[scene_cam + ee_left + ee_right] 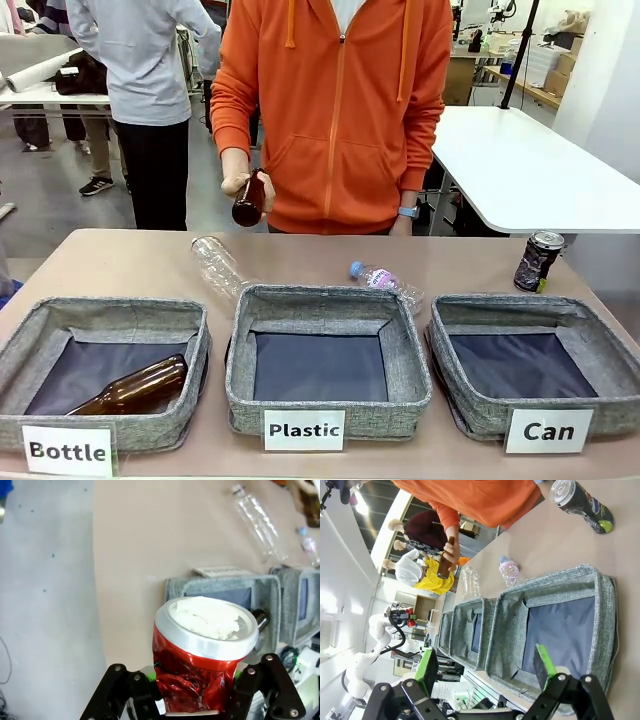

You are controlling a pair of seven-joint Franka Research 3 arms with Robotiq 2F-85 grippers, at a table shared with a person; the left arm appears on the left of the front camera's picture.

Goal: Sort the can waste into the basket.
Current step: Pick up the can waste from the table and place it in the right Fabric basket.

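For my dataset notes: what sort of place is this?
Probably a robotics lab staged for waste sorting: labelled Bottle bin, Plastic bin and Can basket, a white work table, and the left end effector holding a crushed red can.

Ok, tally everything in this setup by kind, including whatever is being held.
Cans: 2, crushed red can in left gripper, dark can on table.
Brown glass bottles: 2
Clear plastic bottles: 2
Baskets: 3, Bottle basket, Plastic basket, Can basket.
Total: 9
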